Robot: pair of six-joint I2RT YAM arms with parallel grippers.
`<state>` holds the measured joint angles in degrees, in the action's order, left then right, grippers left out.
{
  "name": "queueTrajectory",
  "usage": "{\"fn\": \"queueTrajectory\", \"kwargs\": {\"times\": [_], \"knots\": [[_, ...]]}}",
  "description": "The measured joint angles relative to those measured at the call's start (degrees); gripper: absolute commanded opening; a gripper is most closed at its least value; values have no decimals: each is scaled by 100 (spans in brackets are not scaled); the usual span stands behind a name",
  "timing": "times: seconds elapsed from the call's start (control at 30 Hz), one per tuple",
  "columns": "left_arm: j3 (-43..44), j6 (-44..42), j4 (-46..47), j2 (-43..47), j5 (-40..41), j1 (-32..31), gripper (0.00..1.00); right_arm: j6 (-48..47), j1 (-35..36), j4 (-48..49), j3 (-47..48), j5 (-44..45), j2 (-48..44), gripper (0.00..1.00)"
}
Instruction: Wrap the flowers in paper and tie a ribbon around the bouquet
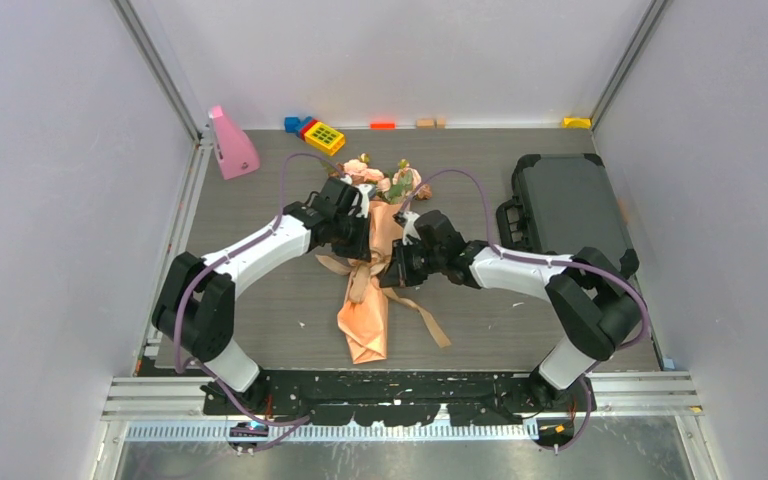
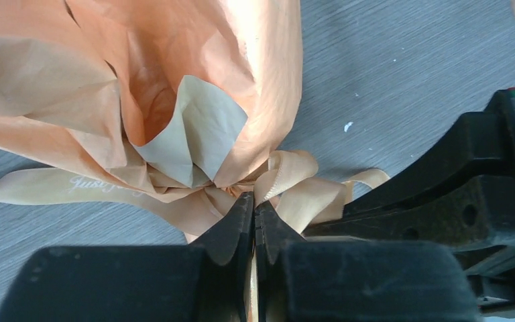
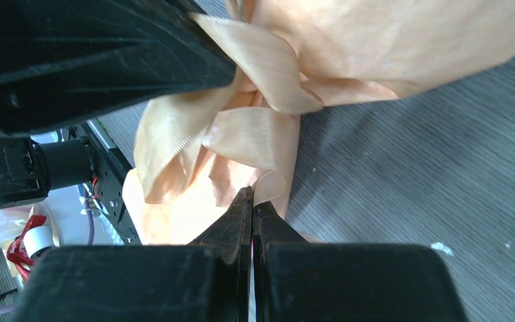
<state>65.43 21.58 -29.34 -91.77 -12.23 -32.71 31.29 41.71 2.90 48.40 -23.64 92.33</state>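
The bouquet lies lengthwise at the table's middle. Its pink flowers (image 1: pixel 385 180) point to the far side, and the peach paper (image 1: pixel 365 325) cone tapers toward me. The tan ribbon (image 1: pixel 430 322) is bunched at the cone's waist, with loose ends trailing on the table. My left gripper (image 1: pixel 365 250) is at that waist from the left. In the left wrist view the left gripper (image 2: pixel 255 204) is shut on a strip of ribbon (image 2: pixel 295 194) just below the gathered paper (image 2: pixel 174 67). From the right, my right gripper (image 3: pixel 252 201) is shut on a ribbon (image 3: pixel 255 134) loop end beside the paper (image 3: pixel 389 40).
A black case (image 1: pixel 565 205) lies at the right rear. A pink wedge-shaped object (image 1: pixel 230 145) and a yellow toy (image 1: pixel 323 135) sit at the back left, with small blocks along the far wall. The two wrists are nearly touching over the bouquet.
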Motion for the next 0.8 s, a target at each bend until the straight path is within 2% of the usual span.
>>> {"fn": "queueTrajectory", "kwargs": {"times": [0.13, 0.27, 0.5, 0.67, 0.8], "knots": [[-2, 44, 70, 0, -129, 0, 4, -20, 24, -20, 234, 0, 192, 1], [-59, 76, 208, 7, -234, 0, 3, -26, 24, -13, 448, 17, 372, 6], [-284, 210, 319, 140, -247, 0, 1, -146, 22, 295, 452, 114, 409, 9], [-404, 264, 345, 315, -221, 0, 0, -116, -20, 474, 227, 258, 409, 23], [-455, 330, 389, 404, -162, 0, 0, -59, -74, 608, 31, 278, 393, 26]]}}
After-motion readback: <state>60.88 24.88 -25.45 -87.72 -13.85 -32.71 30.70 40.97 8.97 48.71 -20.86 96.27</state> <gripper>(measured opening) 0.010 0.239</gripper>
